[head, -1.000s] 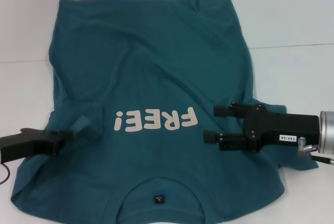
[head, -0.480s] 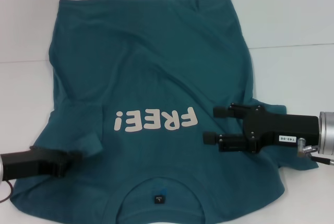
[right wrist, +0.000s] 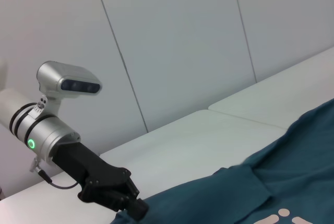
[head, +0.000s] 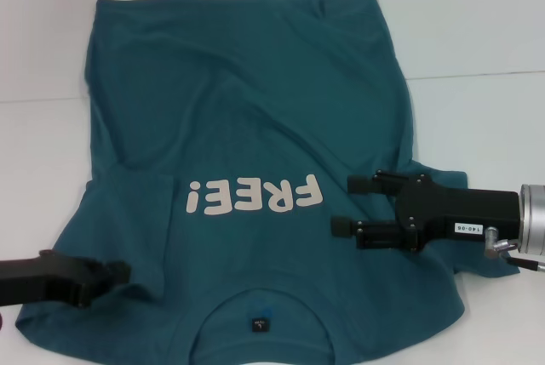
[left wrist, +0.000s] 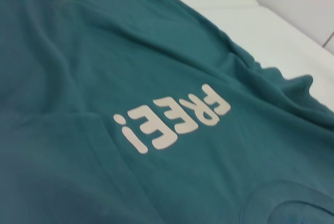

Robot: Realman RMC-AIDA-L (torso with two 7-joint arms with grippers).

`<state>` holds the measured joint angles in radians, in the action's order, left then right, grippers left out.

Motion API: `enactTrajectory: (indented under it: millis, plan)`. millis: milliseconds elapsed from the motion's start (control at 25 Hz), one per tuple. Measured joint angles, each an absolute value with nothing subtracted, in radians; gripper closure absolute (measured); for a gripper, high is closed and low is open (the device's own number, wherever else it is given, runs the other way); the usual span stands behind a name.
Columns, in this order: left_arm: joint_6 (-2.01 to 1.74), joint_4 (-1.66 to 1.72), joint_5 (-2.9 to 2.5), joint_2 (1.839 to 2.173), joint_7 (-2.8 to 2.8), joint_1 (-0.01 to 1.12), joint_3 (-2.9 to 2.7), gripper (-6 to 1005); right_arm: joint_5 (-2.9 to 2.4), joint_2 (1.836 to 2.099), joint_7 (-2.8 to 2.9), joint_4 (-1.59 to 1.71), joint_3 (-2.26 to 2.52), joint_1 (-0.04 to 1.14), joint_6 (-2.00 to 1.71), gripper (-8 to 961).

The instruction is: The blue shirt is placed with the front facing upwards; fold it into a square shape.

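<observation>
Looking down, I see the blue shirt (head: pixel 247 118) spread wrinkled on the white surface (head: pixel 477 33), "FREE!" lettering between my claws. Right claw (head: pixel 351 204) hovers spread over its sleeve side; left claw (head: pixel 119 273) I cannot tell.

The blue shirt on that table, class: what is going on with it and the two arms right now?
The blue shirt lies spread on the white table, front up, its "FREE!" lettering showing and the neck label nearest the robot. It is mostly flat, with only its left sleeve area turned in. The left gripper sits low at the shirt's left side near the collar end. The right gripper hangs over the shirt's right side beside the lettering, fingers apart, holding no cloth.
</observation>
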<state>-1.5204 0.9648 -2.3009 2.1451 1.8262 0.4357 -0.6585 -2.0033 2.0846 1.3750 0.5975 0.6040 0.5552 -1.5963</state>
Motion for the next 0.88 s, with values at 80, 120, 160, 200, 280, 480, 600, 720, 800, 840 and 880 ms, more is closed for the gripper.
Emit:
enactTrajectory:
  millis: [80, 120, 160, 200, 280, 480, 600, 720, 800, 840, 880]
  plan:
    - [-1.523, 0.966, -2.298, 2.144, 1.826, 0.436, -0.640, 997, -2.003, 2.085, 1.375, 0.598, 0.603, 0.555, -1.596, 109]
    - [-1.522, 0.965, -2.298, 2.143, 1.826, 0.437, -0.632, 994, -2.003, 2.085, 1.375, 0.598, 0.603, 0.555, -1.596, 110]
    - [-1.519, 0.964, -2.298, 2.142, 1.828, 0.438, -0.629, 992, -2.003, 2.085, 1.375, 0.598, 0.603, 0.555, -1.596, 110]
    - [-1.517, 0.963, -2.298, 2.141, 1.829, 0.439, -0.628, 989, -2.003, 2.085, 1.375, 0.598, 0.603, 0.556, -1.595, 111]
    - [-1.515, 0.963, -2.298, 2.141, 1.834, 0.440, -0.627, 984, -2.003, 2.085, 1.374, 0.598, 0.604, 0.557, -1.594, 111]
    - [-1.493, 0.964, -2.290, 2.145, 1.855, 0.442, -0.594, 674, -2.003, 2.085, 1.373, 0.598, 0.598, 0.559, -1.591, 113]
    - [-1.488, 0.962, -2.227, 2.149, 1.856, 0.443, -0.560, 560, -2.003, 2.084, 1.388, 0.603, 0.596, 0.558, -1.572, 115]
    - [-1.488, 0.954, -2.131, 2.153, 1.849, 0.435, -0.555, 434, -2.003, 2.075, 1.424, 0.608, 0.595, 0.551, -1.542, 116]
    - [-1.487, 0.941, -2.065, 2.157, 1.841, 0.433, -0.555, 350, -2.003, 2.063, 1.455, 0.613, 0.594, 0.543, -1.527, 117]
    - [-1.485, 0.934, -2.043, 2.158, 1.835, 0.433, -0.555, 327, -2.003, 2.056, 1.475, 0.619, 0.593, 0.537, -1.520, 117]
    - [-1.484, 0.925, -2.024, 2.159, 1.830, 0.433, -0.555, 305, -2.003, 2.048, 1.506, 0.631, 0.591, 0.530, -1.515, 117]
